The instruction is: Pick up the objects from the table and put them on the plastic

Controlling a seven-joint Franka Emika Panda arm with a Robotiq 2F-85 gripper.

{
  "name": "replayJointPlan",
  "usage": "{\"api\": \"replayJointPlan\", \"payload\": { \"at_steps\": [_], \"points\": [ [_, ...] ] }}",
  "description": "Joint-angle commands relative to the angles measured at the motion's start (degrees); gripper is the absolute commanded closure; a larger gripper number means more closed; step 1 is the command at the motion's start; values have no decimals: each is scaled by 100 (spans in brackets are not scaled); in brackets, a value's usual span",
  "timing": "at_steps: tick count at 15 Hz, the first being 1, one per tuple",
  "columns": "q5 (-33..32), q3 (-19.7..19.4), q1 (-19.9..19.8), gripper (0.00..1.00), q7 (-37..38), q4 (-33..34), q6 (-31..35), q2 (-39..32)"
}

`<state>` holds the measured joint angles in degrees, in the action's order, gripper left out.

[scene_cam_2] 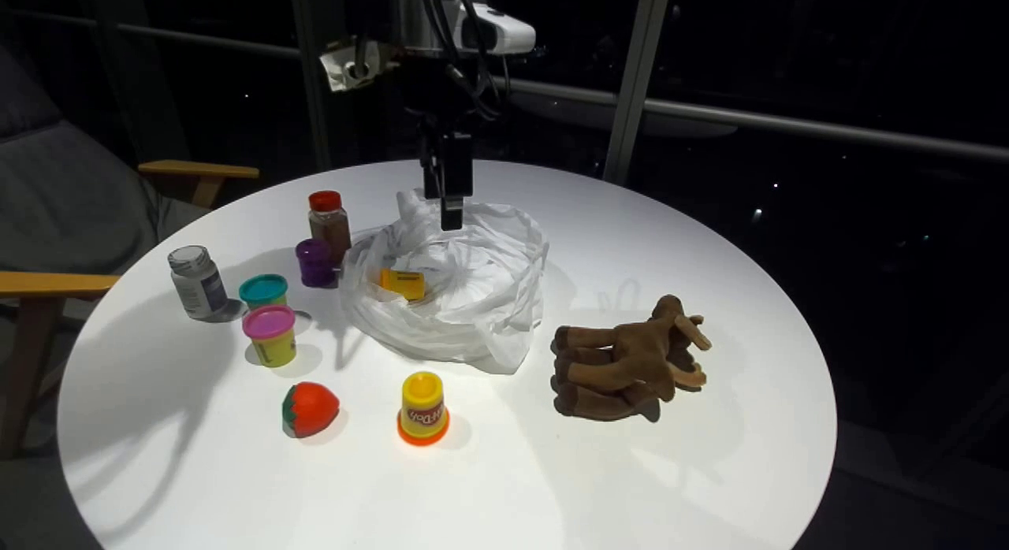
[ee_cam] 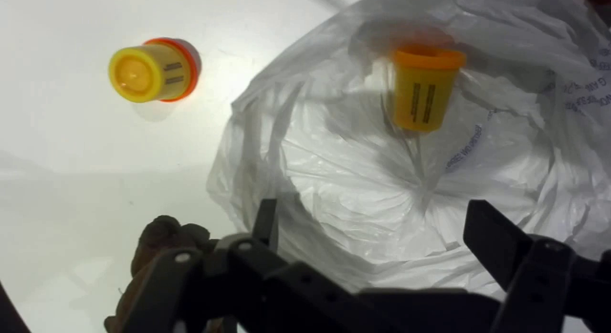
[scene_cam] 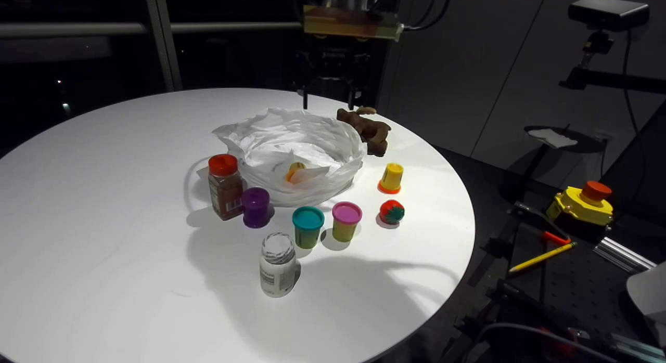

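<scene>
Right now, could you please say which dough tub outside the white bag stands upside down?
The yellow plastic tub resting on its orange lid; the teal-lidded tub and pink-lidded tub stand upright.

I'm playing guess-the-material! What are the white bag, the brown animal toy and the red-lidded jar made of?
White bag: looks like thin plastic film, slightly shiny, because it crumples into sharp, glinting folds.
Brown animal toy: probably plush fabric, dull, with no shiny spots.
Red-lidded jar: clear plastic or glass; brown shows through its sides, but I can't tell which.
</scene>
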<state>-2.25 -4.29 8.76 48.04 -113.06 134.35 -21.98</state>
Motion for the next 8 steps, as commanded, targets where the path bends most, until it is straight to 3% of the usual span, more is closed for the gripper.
{"api": "replayJointPlan", "payload": {
  "at_steps": [1,8],
  "points": [
    [-372,-34,-73,0,-389,-1430,304,1243],
    [-987,218,-325,0,-685,-3771,1243,2767]
  ]
}}
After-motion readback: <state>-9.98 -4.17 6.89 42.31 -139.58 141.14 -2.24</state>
